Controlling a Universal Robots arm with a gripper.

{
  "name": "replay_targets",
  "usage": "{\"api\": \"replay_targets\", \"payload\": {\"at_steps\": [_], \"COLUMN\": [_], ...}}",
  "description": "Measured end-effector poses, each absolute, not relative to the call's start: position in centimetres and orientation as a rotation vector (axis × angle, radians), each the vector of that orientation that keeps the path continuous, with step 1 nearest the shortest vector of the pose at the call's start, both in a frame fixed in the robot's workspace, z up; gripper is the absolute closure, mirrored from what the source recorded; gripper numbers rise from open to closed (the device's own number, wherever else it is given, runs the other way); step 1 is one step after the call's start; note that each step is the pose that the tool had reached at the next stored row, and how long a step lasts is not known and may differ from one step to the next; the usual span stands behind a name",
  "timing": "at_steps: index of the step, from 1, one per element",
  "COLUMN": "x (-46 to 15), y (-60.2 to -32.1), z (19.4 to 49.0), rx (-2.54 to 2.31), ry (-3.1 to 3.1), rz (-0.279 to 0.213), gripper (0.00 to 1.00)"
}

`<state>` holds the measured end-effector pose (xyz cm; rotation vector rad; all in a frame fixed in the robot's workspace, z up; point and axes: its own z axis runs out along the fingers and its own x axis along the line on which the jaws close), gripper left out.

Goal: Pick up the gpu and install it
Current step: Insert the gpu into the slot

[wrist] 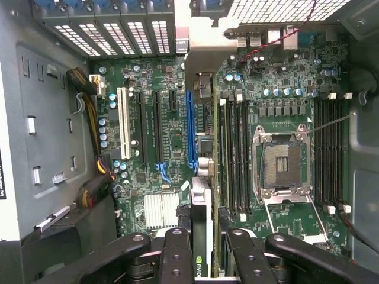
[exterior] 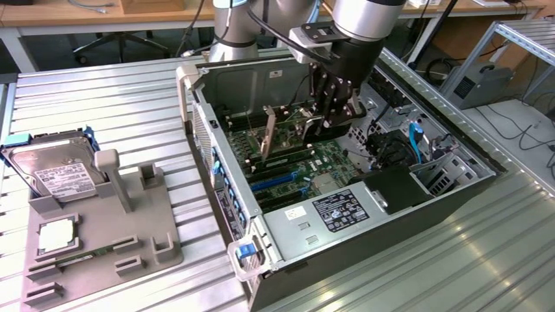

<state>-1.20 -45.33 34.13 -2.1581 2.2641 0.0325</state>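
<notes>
One grey tray point(exterior: 160, 227) beside the computer case point(exterior: 286, 260) holds one hard drive point(exterior: 52, 172), one processor point(exterior: 56, 235) and one memory stick point(exterior: 82, 255). Inside the case, the gripper point(exterior: 325, 122) pinches the gpu point(exterior: 270, 133) upright.

Wrist view: fingers point(wrist: 177, 254) clamp the gpu point(wrist: 201, 207) edge-on above the case's motherboard point(wrist: 148, 171).

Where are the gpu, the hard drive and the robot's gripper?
gpu point(exterior: 286, 140): exterior view, on the card's flat side.
hard drive point(exterior: 59, 177): exterior view, on its white label.
gripper point(exterior: 323, 122): exterior view, between its fingertips, clamped on the gpu.
</notes>
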Motion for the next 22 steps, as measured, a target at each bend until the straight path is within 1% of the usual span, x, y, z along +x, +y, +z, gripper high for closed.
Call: {"api": "replay_targets", "payload": {"at_steps": [14, 22], "x": [-1.6, -2.0], "y": [-45.3, -45.3], "z": [33.6, 32.7], "rx": [-2.156, -2.153], "ry": [2.262, 2.259], "rz": [0.028, 0.022], "gripper": [0.73, 0.73]}}
